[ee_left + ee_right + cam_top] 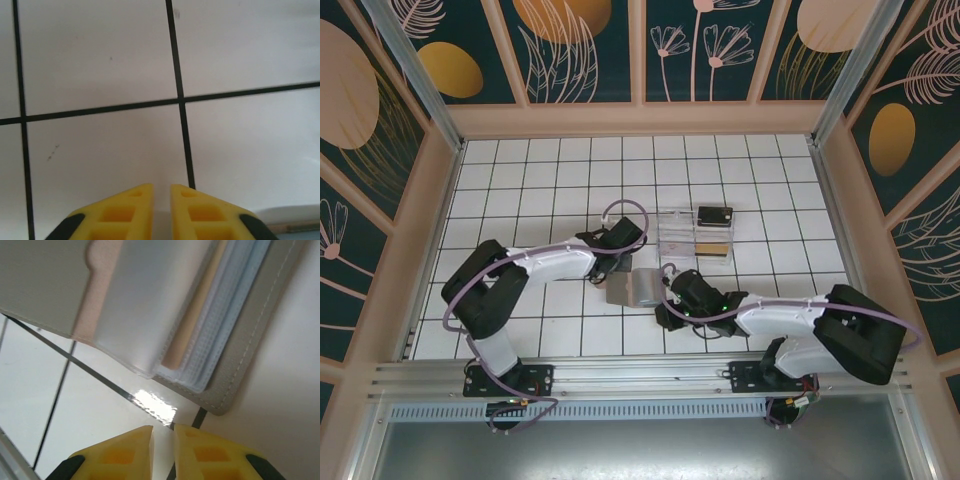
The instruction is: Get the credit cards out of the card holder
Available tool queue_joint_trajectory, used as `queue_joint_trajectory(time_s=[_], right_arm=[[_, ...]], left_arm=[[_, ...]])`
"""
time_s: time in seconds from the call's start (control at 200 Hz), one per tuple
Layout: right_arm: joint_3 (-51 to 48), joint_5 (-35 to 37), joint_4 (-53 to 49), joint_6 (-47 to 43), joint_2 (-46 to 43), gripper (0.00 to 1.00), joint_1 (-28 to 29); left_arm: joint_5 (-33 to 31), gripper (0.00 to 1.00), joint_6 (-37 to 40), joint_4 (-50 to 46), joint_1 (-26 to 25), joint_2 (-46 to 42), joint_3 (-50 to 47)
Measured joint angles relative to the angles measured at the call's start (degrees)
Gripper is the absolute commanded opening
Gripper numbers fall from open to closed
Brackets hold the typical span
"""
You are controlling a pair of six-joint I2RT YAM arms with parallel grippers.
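Note:
The grey card holder [632, 287] lies open on the tiles between my two grippers. Seen from the right wrist, the card holder [260, 330] has clear sleeves, and the edge of a tan credit card [192, 335] sits in one of them. My right gripper [163, 429] hovers just short of its corner, jaws nearly together with nothing between them; from above it [667, 296] sits at the holder's right edge. My left gripper [607, 272] is at the holder's left edge. In its own view the left gripper [162, 187] is slightly open over bare tile.
A clear plastic tray [682, 232] stands just behind the holder. A black card [715, 215] and a tan card [714, 248] lie at its right side. White tiles run out to the patterned walls.

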Motion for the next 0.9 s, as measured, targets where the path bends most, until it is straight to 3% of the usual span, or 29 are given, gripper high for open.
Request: queue_joint_trajectory(time_s=[0.235, 0.405, 0.566, 0.901], right_arm=[[2.6, 1.18, -0.42, 0.04, 3.5, 0.18, -0.55], [5.92, -0.55, -1.31, -1.36, 7.21, 0.18, -2.29], [11.63, -1.31, -2.16, -3.58, 12.74, 0.18, -3.41], [21.44, -0.33, -3.04, -7.5, 20.59, 0.17, -5.14]], left_arm=[[3.74, 0.09, -1.66, 2.89, 0.0, -5.84, -10.4], [7.56, 0.11, -4.96, 6.4, -0.66, -13.68, -19.43], [8.63, 0.12, -8.81, 6.73, -4.83, -18.43, -23.65], [8.46, 0.17, -15.63, 0.59, -6.47, -28.72, -28.28]])
